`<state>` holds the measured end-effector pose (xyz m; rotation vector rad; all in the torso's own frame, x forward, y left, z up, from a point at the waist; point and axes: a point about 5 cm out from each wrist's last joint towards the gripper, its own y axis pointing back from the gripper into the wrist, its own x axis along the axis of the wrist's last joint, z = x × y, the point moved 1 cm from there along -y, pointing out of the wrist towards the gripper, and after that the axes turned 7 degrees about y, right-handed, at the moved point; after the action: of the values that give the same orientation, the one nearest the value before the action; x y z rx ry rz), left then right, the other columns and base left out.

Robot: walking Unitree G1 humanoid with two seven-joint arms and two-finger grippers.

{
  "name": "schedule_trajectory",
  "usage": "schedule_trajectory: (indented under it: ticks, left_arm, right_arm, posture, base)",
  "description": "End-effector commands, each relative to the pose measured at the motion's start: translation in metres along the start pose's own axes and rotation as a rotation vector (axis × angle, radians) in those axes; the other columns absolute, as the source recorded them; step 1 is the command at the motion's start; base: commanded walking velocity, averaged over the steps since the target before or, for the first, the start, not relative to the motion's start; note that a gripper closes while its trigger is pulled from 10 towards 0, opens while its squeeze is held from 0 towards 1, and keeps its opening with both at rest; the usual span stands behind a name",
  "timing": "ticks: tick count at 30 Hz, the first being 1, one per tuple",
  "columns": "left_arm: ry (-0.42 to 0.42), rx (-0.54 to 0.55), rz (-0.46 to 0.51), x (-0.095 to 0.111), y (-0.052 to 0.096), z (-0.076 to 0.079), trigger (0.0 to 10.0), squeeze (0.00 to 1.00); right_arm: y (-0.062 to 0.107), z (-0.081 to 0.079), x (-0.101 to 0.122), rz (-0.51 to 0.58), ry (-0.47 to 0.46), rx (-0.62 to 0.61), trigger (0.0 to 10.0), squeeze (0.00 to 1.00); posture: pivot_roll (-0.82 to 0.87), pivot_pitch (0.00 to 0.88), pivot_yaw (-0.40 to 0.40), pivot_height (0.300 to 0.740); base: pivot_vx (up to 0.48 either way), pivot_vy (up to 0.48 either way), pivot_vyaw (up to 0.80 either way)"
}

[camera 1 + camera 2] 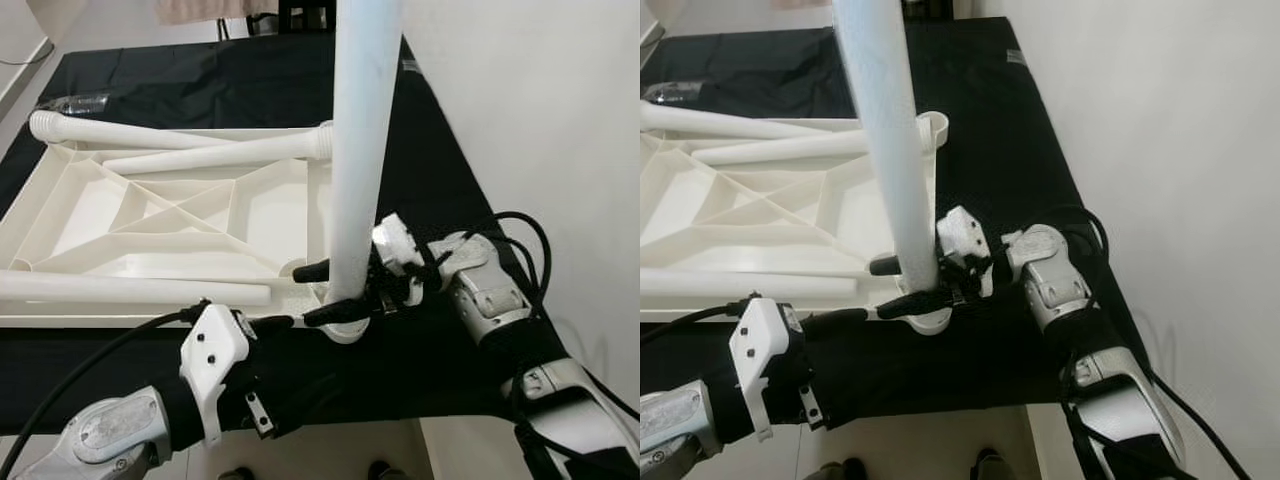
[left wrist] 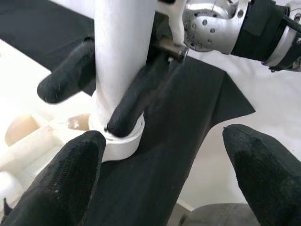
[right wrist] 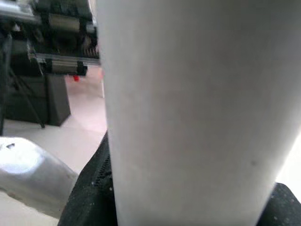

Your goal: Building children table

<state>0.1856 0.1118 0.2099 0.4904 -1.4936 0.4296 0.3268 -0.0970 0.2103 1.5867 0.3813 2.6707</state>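
White plastic makes up the overturned children's tabletop point(image 1: 150, 215), which lies ribbed underside up on a black cloth point(image 1: 440, 180) spread over the table. One white leg point(image 1: 360, 140) stands upright in the socket point(image 1: 340, 322) at the tabletop's near right corner, tilted a little in the right eye view. The right hand point(image 1: 318, 292) reaches in from the right with its forearm roughly level and its wrist bent toward the leg; its two black fingers point(image 2: 131, 101) are closed on the base of the leg just above the socket, one on each side. The left hand point(image 2: 164, 181) comes forward from the near left, its forearm low over the table's front edge, and sits just short of the same socket with its fingers spread apart and holding nothing. Three loose legs point(image 1: 190, 150) lie flat across the tabletop, two along the far side and one along the near side.
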Motion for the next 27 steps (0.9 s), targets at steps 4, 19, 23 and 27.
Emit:
schedule_trajectory:
  ticks: [4, 19, 23, 27]
  left_arm:
    - [0.007, -0.016, -0.032, -0.003, 0.002, 0.003, 10.0, 0.0]
    - [0.01, -0.009, -0.024, -0.001, 0.001, 0.004, 10.0, 0.0]
    - [0.012, -0.008, -0.024, -0.002, 0.001, 0.004, 10.0, 0.0]
    - [0.013, -0.009, -0.023, -0.002, 0.0, 0.005, 10.0, 0.0]
  right_arm:
    - [0.002, -0.024, -0.041, -0.164, -0.129, 0.034, 10.0, 0.0]
    - [0.005, -0.008, -0.049, -0.168, -0.243, -0.15, 10.0, 0.0]
    - [0.008, -0.004, -0.05, -0.168, -0.293, -0.198, 10.0, 0.0]
    - [0.01, -0.004, -0.052, -0.161, -0.326, -0.235, 10.0, 0.0]
  posture:
    - [0.09, 0.342, 0.025, 0.74]
    - [0.07, 0.346, 0.014, 0.74]
    - [0.07, 0.347, 0.013, 0.74]
    - [0.07, 0.35, 0.011, 0.74]
  base:
    - [0.0, 0.0, 0.0]
    - [0.0, 0.0, 0.0]
    - [0.0, 0.0, 0.0]
    - [0.0, 0.0, 0.0]
